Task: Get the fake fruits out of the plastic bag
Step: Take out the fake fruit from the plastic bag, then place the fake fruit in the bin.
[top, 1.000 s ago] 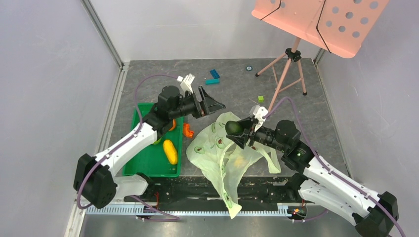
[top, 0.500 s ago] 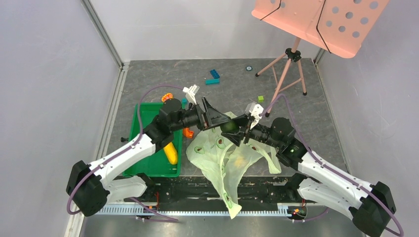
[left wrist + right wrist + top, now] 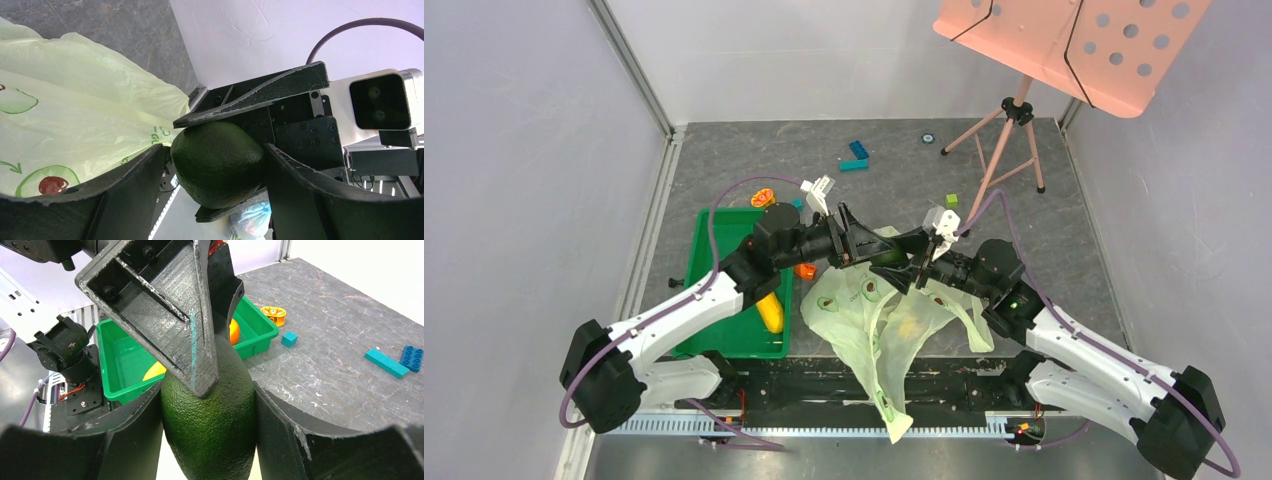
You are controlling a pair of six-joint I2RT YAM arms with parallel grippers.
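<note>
One pale green plastic bag [image 3: 874, 320] lies crumpled on the table [image 3: 1064, 200], just beside the green tray [image 3: 734, 340]. Above the bag's far edge the right gripper [image 3: 207, 405] clamps the dark green avocado [image 3: 210, 425], and the left gripper [image 3: 217, 160] is closing on its other two sides. Inside the tray lie an oblong yellow fruit [image 3: 769, 312] and an orange one [image 3: 233, 331].

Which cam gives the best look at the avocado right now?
Left wrist: the avocado sits mid-frame, nearly its whole outline clear. Right wrist shows it large, but a finger of the left gripper covers its top and the frame crops its bottom. Top external: only a dark sliver between left gripper and right gripper.
</note>
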